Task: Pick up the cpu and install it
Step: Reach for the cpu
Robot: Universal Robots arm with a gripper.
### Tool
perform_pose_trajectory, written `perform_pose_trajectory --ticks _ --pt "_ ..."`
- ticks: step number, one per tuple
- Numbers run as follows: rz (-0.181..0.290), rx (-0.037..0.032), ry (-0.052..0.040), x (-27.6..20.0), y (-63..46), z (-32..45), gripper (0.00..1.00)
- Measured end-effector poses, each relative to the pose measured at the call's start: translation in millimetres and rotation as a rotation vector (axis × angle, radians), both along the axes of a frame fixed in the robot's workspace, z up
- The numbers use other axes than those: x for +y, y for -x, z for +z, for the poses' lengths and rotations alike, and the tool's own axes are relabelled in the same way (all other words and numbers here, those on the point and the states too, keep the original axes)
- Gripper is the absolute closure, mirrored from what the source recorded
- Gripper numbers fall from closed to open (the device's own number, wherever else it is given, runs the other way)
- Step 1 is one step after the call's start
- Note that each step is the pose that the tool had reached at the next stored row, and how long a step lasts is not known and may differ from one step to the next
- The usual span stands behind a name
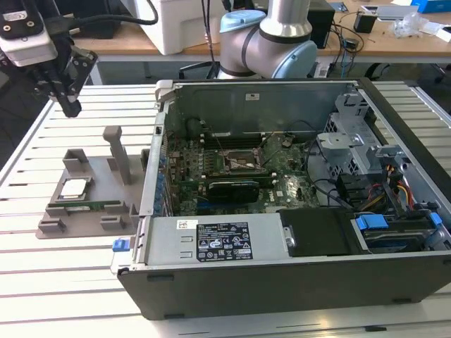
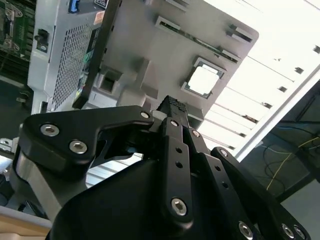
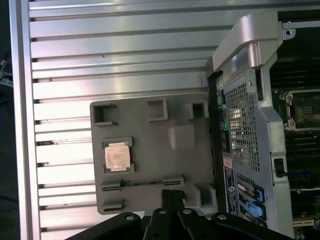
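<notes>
One open PC case (image 1: 282, 246) nearest on the counter (image 1: 70, 282); cpu (image 1: 74, 189) sits flat in grey tray (image 1: 91, 211) just beside it, the exterior view's left. Farther back, gripper (image 1: 72, 109) hangs above tray, pointing down, fingers (image 2: 175, 125) clenched tip to tip, well apart from cpu.

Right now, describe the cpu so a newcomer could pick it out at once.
Start at the open computer case; beside it, on the exterior view's left, lies a grey holder tray. The cpu sits flat in its square recess: a small shiny silver square, unlike the long green memory stick beside it.
</notes>
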State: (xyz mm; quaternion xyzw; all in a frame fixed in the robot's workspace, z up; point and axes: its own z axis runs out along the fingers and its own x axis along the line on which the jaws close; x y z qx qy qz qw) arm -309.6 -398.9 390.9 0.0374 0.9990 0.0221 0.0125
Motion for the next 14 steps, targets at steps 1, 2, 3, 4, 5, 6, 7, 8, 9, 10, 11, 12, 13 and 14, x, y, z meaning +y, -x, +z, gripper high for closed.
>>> perform_pose_trajectory --ticks 1,2,3,4,5,6,7,8,9,10,11,12,13,14 --pt "0.000 0.0000 0.0000 0.0 3.5 -0.1 0.89" --pt "0.000 0.0000 0.0000 0.0 8.0 -0.2 0.89" --pt "0.000 0.0000 0.0000 0.0 10.5 -0.3 0.89" --pt "0.000 0.0000 0.0000 0.0 14.4 -0.4 0.89" --pt "0.000 0.0000 0.0000 0.0 19.5 -0.6 0.89" --pt "0.000 0.0000 0.0000 0.0 24.3 -0.9 0.89" --pt "0.000 0.0000 0.0001 0.0 28.1 -1.0 0.89" --pt "0.000 0.0000 0.0000 0.0 30.8 -1.2 0.89" --pt "0.000 0.0000 0.0000 0.1 35.9 -1.5 0.89" --pt "0.000 0.0000 0.0000 0.1 38.9 -1.7 0.89" --pt "0.000 0.0000 0.0000 0.1 41.4 -1.9 0.89" --pt "0.000 0.0000 0.0000 0.2 45.2 -2.2 0.89" --pt "0.000 0.0000 0.0000 0.2 47.6 -2.5 0.89" --pt "0.000 0.0000 0.0000 0.2 51.0 -2.9 0.89"
